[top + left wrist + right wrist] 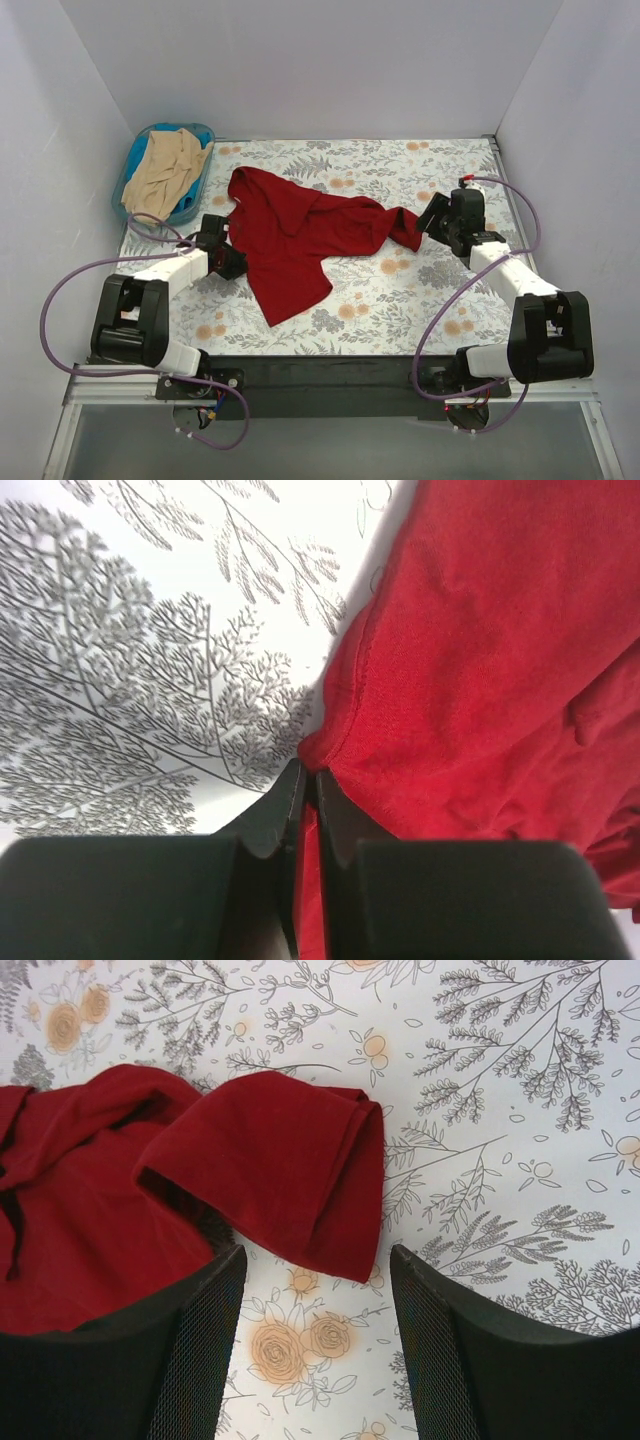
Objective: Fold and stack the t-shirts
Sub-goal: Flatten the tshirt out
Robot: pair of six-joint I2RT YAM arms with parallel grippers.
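Note:
The dark red t-shirt (pixel 300 235) lies crumpled across the middle of the floral table. My left gripper (pixel 232 258) is at its left edge, shut on the shoulder of the red shirt (pixel 450 660), with cloth pinched between the jaws. My right gripper (pixel 432 218) is open just right of the shirt's bottom hem (pixel 290 1160), which lies in front of the fingers, not between them. The beige t-shirt (pixel 165 170) is bunched in the blue basket at the back left.
The blue plastic basket (pixel 203 134) stands at the table's back left corner. White walls close in the left, back and right. Purple cables loop beside both arms. A dark bar runs along the table's near edge (pixel 320 365).

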